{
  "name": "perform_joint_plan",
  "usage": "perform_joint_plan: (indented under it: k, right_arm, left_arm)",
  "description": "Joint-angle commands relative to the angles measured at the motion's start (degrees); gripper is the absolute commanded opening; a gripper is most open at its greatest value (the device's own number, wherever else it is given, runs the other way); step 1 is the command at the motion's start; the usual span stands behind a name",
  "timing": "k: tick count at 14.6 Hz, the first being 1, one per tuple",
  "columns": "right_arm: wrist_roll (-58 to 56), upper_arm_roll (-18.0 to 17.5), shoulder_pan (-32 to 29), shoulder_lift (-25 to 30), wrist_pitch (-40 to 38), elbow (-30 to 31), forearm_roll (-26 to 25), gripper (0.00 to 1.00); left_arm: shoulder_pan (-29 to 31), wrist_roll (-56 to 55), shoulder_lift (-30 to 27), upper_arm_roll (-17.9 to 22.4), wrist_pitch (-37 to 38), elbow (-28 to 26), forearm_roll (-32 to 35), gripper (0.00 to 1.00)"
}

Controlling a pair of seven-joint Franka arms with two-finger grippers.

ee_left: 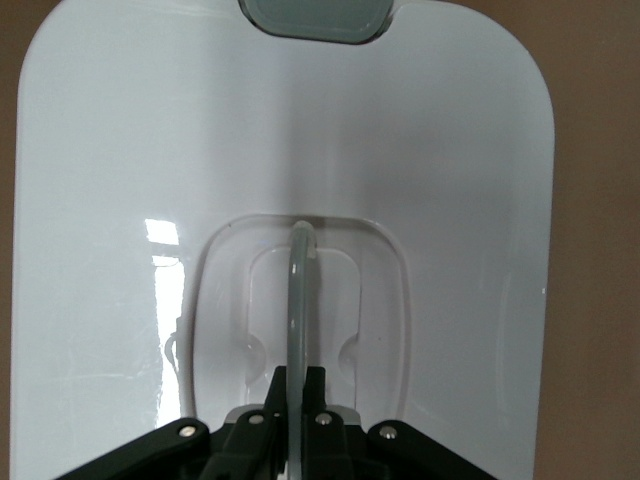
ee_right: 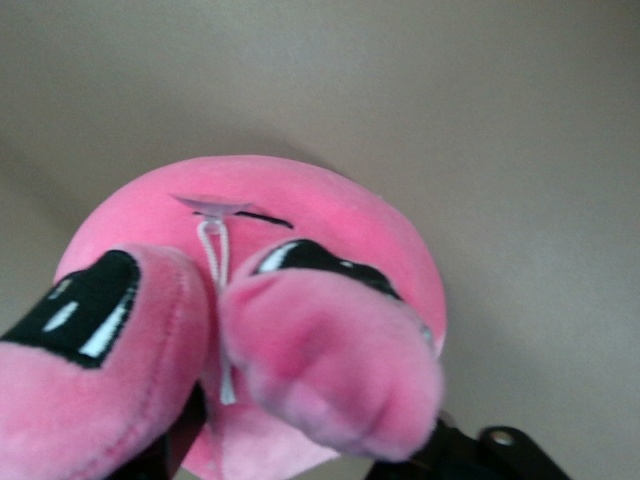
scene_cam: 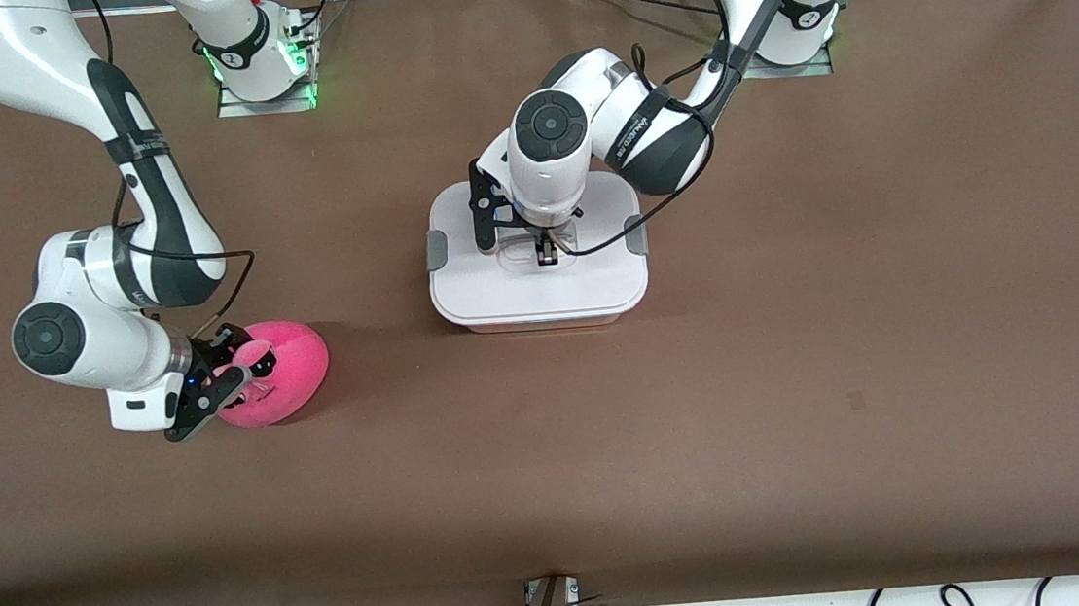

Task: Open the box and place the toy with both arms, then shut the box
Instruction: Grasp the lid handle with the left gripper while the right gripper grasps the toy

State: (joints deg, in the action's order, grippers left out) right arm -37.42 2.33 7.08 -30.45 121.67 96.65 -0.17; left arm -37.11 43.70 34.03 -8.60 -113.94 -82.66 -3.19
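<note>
OK, I'm reading this as early in the job: the box [scene_cam: 536, 259] is sitting mid-table w/ its white lid [ee_left: 300, 150] on and seated, grey end clips [scene_cam: 436, 249] at both ends, nothing inside yet as far as I can judge.

I'm holding the left gripper [scene_cam: 546, 250] right on the lid's centre; in the left wrist view its fingers are pinching narrow on the clear handle [ee_left: 297, 300], which is standing up out of its recess. So the lift is what's coming next on that side, imo.

Rel. to the box, the toy [scene_cam: 274, 373] is lying on the table toward the right arm's end and a bit nearer the front cam, well apart from it. I'm working the right gripper [scene_cam: 231, 367] at the toy's face end; fingers look to be closing on the plush, w/ pink fabric bulging around them in the right wrist view, but I'm not able to confirm a firm grip.

Remaining: lid off, toy into the tub, lid back on.
</note>
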Motion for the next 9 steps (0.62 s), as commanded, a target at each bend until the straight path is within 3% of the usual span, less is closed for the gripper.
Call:
perform_joint_plan:
  k: [1, 9]
  right_arm:
    - [0.24, -0.49, 0.13, -0.14, 0.93, -0.06, 0.96, 0.02]
    - [-1.60, -1.01, 0.22, 3.10, -2.13, -0.67, 2.46, 0.00]
  left_arm:
    - [0.29, 1.12, -2.12, -1.07, 4.07, 1.54, 0.02, 0.00]
    - [3.79, 1.12, -10.99, -1.42, 13.29, 1.80, -0.15, 0.00]
